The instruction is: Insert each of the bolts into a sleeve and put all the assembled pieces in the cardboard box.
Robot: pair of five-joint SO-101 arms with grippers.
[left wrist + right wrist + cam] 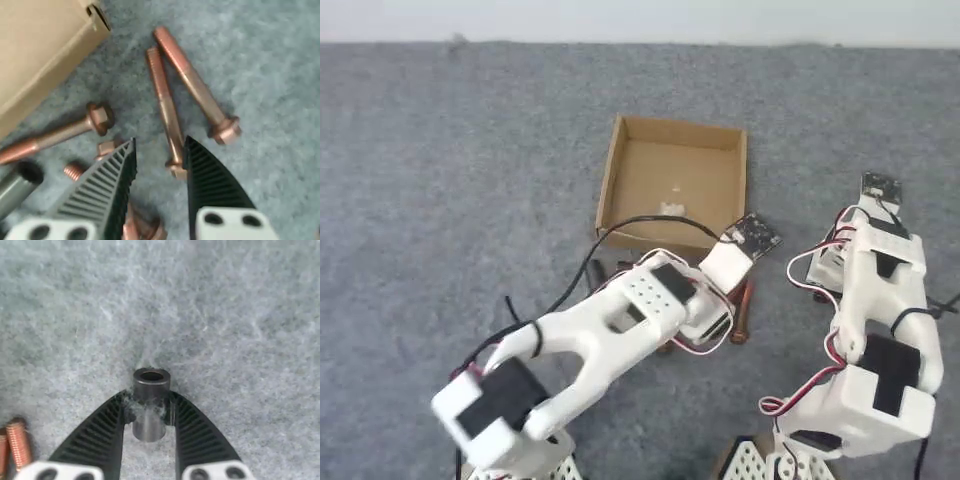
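Several copper bolts lie on the grey carpet beside the cardboard box (610,180). My left gripper (160,142) hangs open just above them, its fingertips either side of the head end of one bolt (164,105). Another bolt (195,85) lies alongside that one, and a third (60,135) points toward the box wall (40,50). A grey sleeve (17,187) lies close to one finger. My right gripper (148,397) is shut on a dark sleeve (150,385), held upright with its bore facing up. I cannot tell whether it touches the carpet.
The box (670,185) is open and sits beyond the bolt pile, holding only a small pale scrap. One bolt (745,310) shows beside the left wrist. Two threaded bolt ends (15,445) lie near the right gripper. Bare carpet surrounds everything.
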